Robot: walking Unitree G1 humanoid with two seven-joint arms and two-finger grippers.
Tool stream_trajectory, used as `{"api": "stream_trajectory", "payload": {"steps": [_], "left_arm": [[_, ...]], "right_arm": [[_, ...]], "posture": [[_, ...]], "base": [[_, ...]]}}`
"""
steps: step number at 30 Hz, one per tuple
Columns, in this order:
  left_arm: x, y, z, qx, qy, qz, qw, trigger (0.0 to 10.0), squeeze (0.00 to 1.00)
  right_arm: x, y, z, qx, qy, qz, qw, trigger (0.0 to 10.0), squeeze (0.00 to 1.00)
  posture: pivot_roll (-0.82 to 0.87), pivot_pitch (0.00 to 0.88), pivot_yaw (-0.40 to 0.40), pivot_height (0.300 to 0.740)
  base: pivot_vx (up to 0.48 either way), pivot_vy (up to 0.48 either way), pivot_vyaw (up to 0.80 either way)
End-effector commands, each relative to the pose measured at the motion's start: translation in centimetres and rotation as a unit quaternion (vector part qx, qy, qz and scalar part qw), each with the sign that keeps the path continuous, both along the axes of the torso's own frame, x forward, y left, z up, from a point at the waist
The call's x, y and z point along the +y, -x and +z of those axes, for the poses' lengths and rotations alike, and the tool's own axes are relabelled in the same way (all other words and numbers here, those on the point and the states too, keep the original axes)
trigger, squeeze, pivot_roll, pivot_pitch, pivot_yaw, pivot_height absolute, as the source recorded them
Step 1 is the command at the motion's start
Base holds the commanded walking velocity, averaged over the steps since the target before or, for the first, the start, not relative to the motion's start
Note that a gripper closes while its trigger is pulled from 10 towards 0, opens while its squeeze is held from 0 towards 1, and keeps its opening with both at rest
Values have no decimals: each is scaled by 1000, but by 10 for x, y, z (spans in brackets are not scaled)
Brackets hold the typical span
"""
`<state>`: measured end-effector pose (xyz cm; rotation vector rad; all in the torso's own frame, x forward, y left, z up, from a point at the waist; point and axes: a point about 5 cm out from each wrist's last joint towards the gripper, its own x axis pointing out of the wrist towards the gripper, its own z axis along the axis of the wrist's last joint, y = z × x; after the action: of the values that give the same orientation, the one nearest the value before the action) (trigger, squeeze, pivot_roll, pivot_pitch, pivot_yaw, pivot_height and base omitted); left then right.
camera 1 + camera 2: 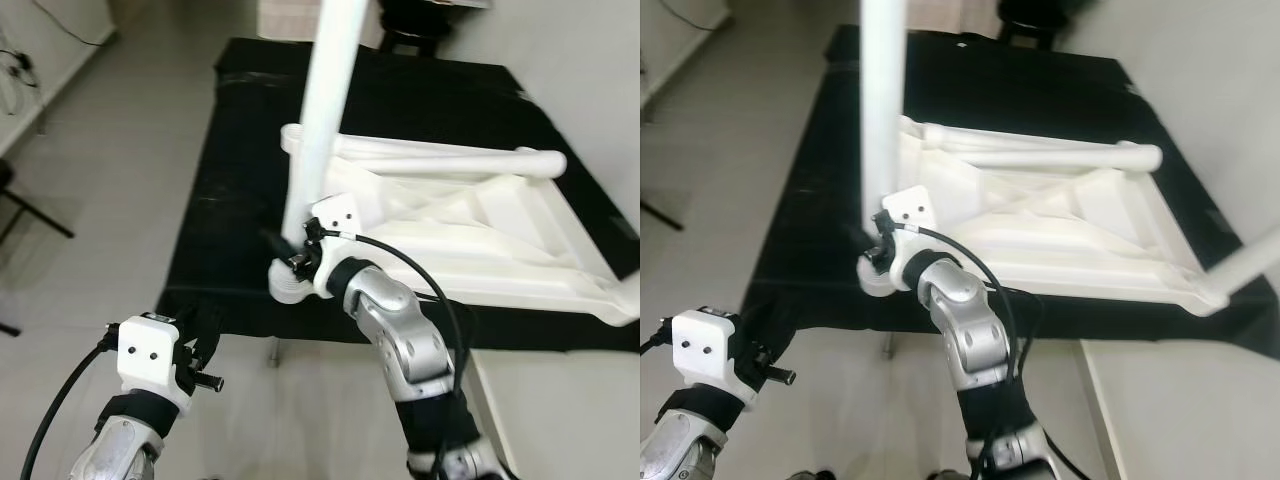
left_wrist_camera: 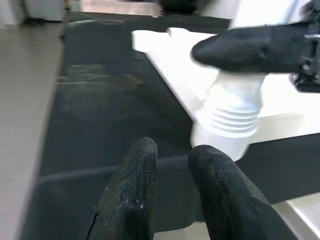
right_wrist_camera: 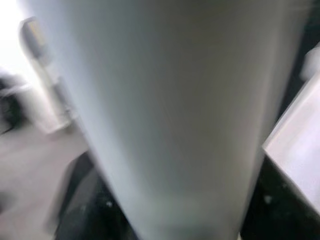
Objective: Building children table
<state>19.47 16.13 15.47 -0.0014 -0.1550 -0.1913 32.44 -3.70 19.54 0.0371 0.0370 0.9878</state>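
Observation:
A white children's table (image 1: 480,225) lies upside down on a black mat (image 1: 250,130). My right gripper (image 1: 296,252) is shut on a long white table leg (image 1: 326,110) and holds it nearly upright at the table's near left corner. The leg's threaded end (image 2: 229,120) sits at that corner, with a right finger (image 2: 245,47) across it. A second leg (image 1: 450,156) lies along the table's far side, and another leg (image 1: 1250,255) sticks out at the near right corner. My left gripper (image 2: 175,152) hovers low and left of the threaded end, open and empty.
Grey floor surrounds the mat. A white surface (image 1: 560,410) sits at the lower right, close to my right arm. A dark piece of furniture (image 1: 420,25) stands beyond the mat's far edge. Black stand legs (image 1: 35,215) and cables lie at the left.

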Motion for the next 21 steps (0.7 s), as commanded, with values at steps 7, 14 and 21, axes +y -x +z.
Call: {"api": "stream_trajectory", "payload": {"steps": [7,14,21], "left_arm": [[-5,6,-4,10,1,0,1000,10000,0],[-8,13,-1,14,2,-3,1000,10000,0],[-10,14,-2,18,3,-7,1000,10000,0]], "right_arm": [[-5,-13,26,-61,14,177,982,10000,1000],[-3,-24,49,-93,59,274,955,10000,0],[-2,-31,55,-88,65,334,936,0,0]], "posture": [[-84,196,-141,740],[-62,221,-138,740],[-59,225,-134,740]], "base": [[0,0,0],[0,0,0],[0,0,0]]}}
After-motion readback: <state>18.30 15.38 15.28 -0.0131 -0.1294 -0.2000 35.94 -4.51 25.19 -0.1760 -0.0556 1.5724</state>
